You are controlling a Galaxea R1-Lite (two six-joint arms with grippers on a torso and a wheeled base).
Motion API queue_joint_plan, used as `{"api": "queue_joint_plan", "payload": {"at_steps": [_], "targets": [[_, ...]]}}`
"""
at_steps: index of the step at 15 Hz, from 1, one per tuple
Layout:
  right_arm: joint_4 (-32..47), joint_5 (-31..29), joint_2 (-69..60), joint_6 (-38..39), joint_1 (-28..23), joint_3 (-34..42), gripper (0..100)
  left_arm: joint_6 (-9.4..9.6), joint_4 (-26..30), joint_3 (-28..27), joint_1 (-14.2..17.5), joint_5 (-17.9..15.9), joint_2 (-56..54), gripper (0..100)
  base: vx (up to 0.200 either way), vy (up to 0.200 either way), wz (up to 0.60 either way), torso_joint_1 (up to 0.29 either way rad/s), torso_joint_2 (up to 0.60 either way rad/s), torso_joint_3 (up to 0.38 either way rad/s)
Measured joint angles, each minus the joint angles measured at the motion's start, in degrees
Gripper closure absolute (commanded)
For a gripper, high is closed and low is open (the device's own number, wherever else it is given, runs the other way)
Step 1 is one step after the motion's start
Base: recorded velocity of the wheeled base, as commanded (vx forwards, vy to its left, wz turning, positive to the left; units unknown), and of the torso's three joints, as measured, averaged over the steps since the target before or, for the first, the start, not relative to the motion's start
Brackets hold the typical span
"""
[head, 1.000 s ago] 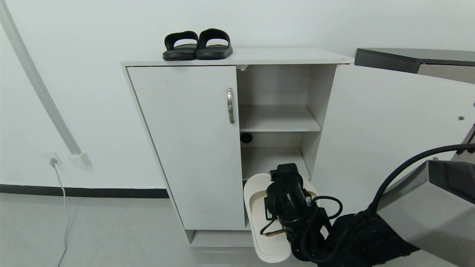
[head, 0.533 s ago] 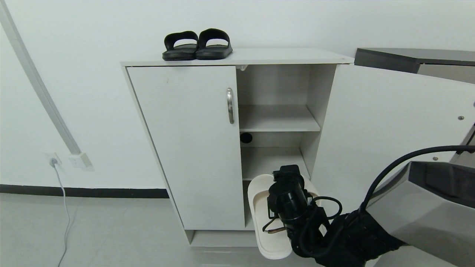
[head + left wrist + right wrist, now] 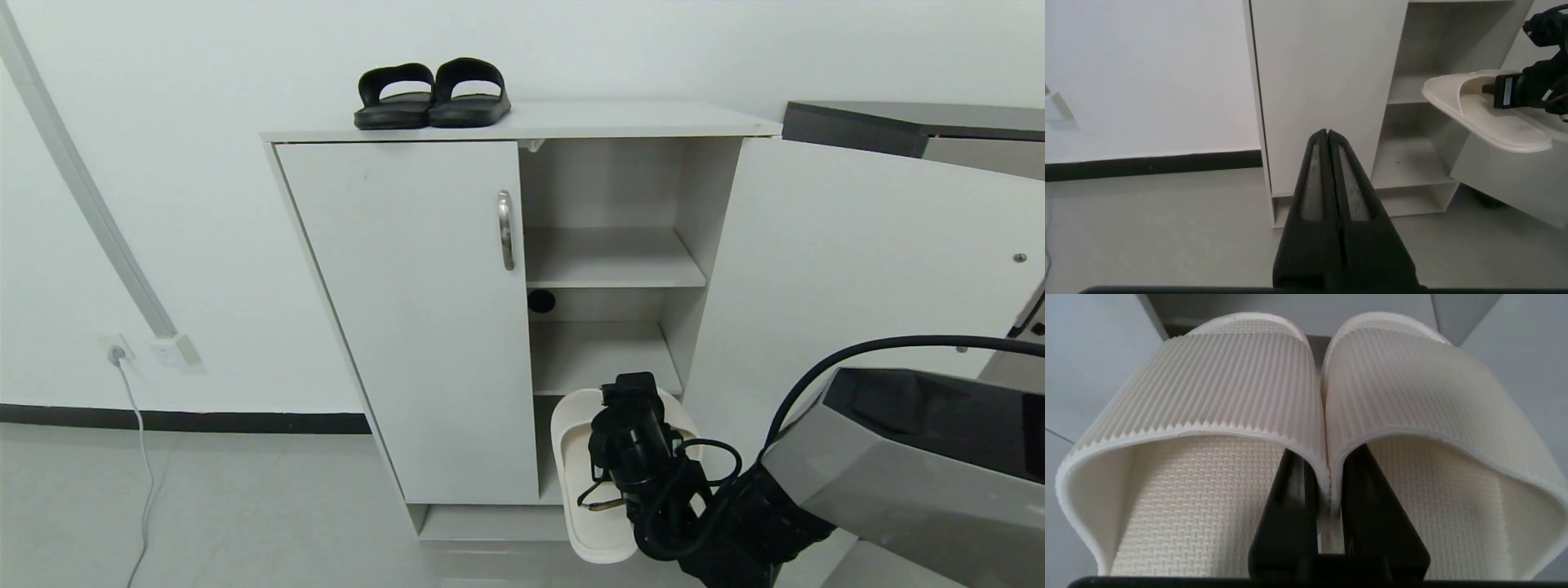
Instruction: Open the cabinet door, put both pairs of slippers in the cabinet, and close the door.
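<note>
Two ribbed cream slippers pinched by right gripper, left gripper pressed together, white cabinet

Looking like a home entryway mocked up in a plain room: cabinet standing against a bare wall, black slippers sitting near its top's left edge, socket and skirting running above a tiled floor.

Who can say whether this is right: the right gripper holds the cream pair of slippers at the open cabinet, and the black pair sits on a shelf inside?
The black pair's place is wrong. The black slippers sit on top of the cabinet, not inside it, as the head view shows. The right gripper does hold the cream slippers at the open cabinet.
</note>
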Motion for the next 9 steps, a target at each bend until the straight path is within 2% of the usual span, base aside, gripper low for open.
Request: {"api": "queue_joint_plan", "payload": {"at_steps": [7,9], "targets": [[-3.1,-0.02,3.79,0.02,-0.66,-1.76,100,0.0,0.0,0.01,0.0,-0.02,0.02,100,0.0,0.0,0.0,0.004,0.0,-0.185],[-5.91,-0.29,4.6,-0.24,-0.96,-1.87,100,-0.13,0.0,0.01,0.0,-0.02,0.0,100,0.0,0.0,0.0,0.007,0.0,-0.085]]}}
